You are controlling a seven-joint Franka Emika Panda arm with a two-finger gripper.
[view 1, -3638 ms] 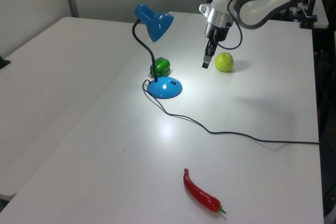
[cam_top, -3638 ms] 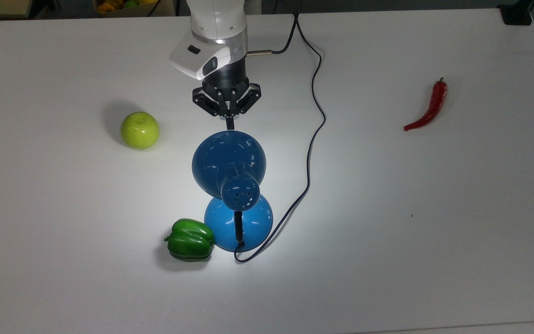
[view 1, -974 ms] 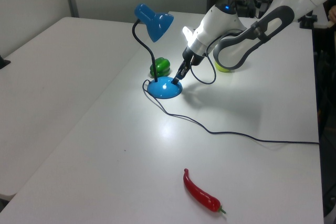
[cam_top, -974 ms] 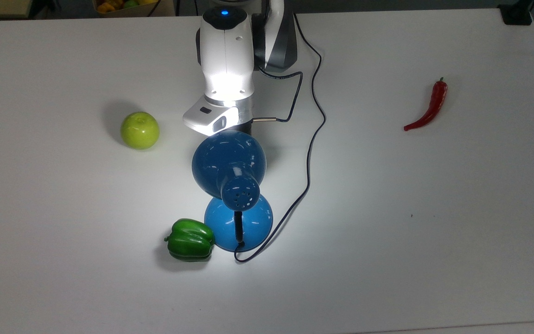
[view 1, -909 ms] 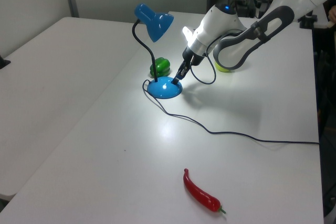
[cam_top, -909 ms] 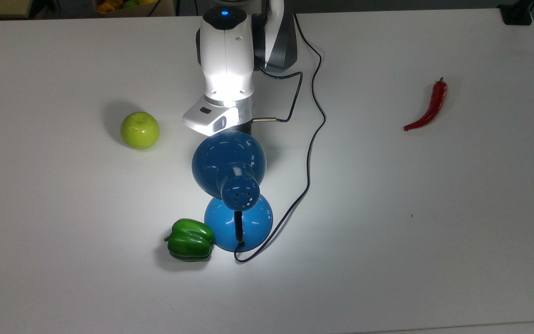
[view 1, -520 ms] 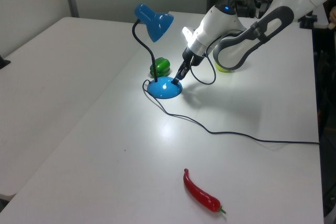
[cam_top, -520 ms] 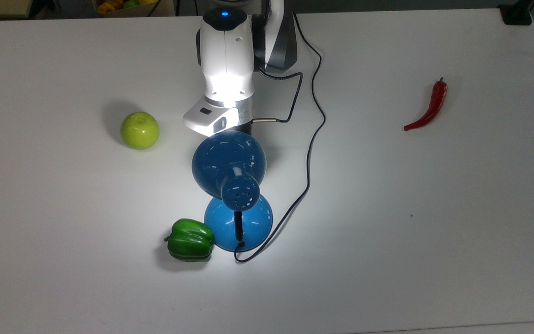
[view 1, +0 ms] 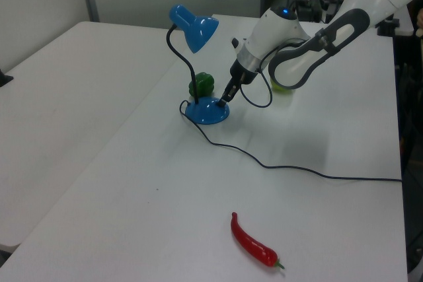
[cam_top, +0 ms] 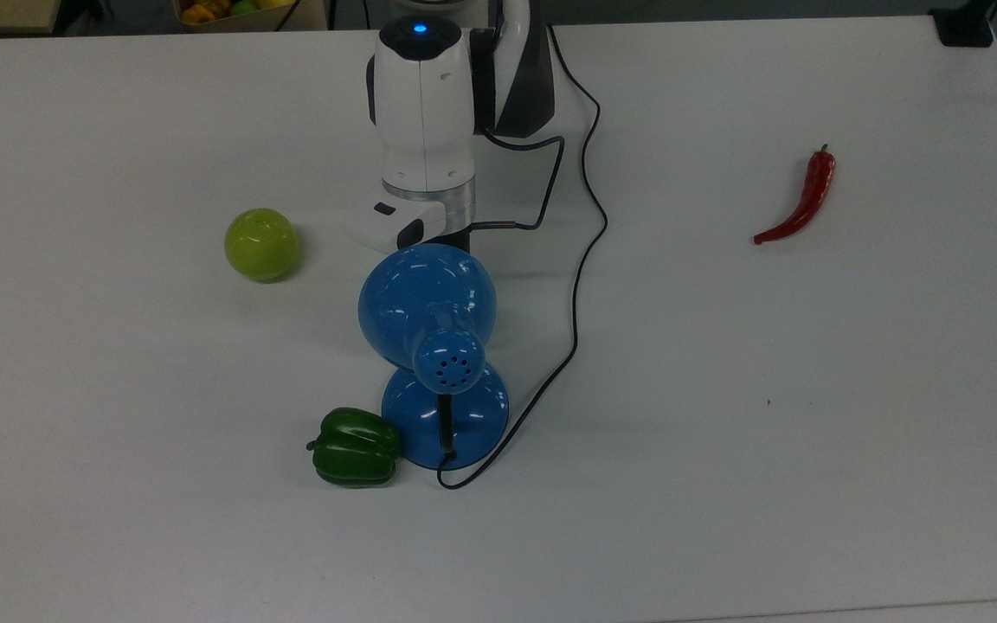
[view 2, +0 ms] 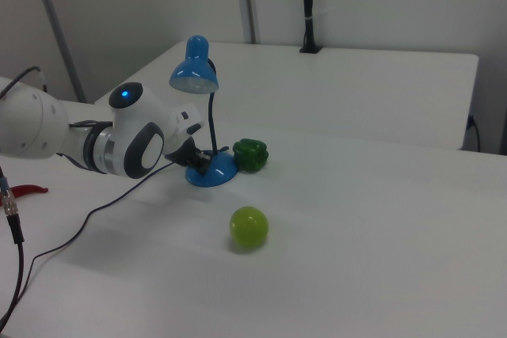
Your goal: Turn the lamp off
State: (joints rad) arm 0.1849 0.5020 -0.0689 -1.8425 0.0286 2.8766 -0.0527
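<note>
White table [cam_top: 810, 433] fills the top view: the lamp [cam_top: 429, 303] stands mid-table, unlit, shade hiding the arm's tip; an apple [cam_top: 261, 244], pepper [cam_top: 353, 446] and chilli [cam_top: 801, 199] lie around. Left view shows the gripper [view 1: 223, 96] touching the lamp's base, fingers pressed together. Right view shows the shade's pale underside.

Wide flat white table [cam_top: 810, 433], matte top. Resting directly on it: glossy blue desk lamp [cam_top: 445, 415] by its round dome base, thin dark cord [cam_top: 581, 268] trailing off the base and winding across the surface toward the top view's upper edge. Shiny green bell pepper [cam_top: 353, 447] touching or just beside the base on the top view's left. Round yellow-green apple [cam_top: 261, 244] farther up, well apart. Curved red chilli pepper [cam_top: 801, 201] alone near the top view's right edge
</note>
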